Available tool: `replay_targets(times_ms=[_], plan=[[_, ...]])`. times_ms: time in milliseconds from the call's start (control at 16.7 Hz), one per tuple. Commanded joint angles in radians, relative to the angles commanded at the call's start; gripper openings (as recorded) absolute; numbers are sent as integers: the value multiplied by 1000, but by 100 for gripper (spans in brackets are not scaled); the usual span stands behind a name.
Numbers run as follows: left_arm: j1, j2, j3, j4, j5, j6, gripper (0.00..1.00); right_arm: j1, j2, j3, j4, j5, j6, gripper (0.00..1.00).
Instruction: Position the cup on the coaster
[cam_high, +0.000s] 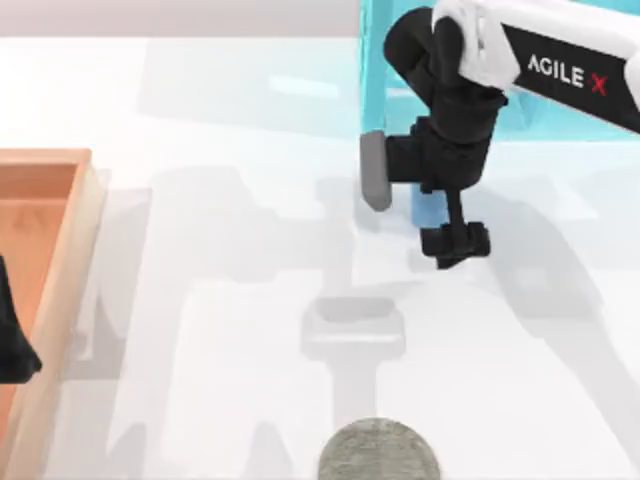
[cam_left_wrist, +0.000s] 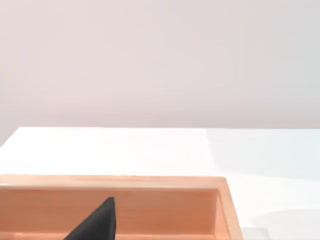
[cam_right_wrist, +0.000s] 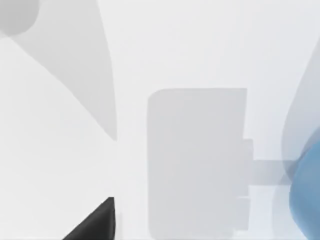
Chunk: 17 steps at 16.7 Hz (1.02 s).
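Grey speckled coaster (cam_high: 379, 450) sits at the surface's near edge, while what's probably the blue cup (cam_right_wrist: 307, 197) hides under the right hand (cam_high: 455, 243), whose fingers I can't tell are apart or together, so descend straight and grip gently.

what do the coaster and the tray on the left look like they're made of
The coaster at the table's near edge looks like stone or concrete: grey, matte, finely speckled. The tray reads as light wood with a smooth finish: a warm orange-tan tone, with thick flat walls seen in the left wrist view. Both are rendered, so these are appearances only.
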Motion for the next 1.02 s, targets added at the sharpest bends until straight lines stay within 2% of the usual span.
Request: replay_targets(times_ms=[60, 840, 1020], plan=[[0, 0, 0, 0, 0, 0, 100, 0, 0, 0, 0, 0, 0, 100], [0, 0, 0, 0, 0, 0, 100, 0, 0, 0, 0, 0, 0, 2], [0, 0, 0, 0, 0, 0, 100, 0, 0, 0, 0, 0, 0, 0]])
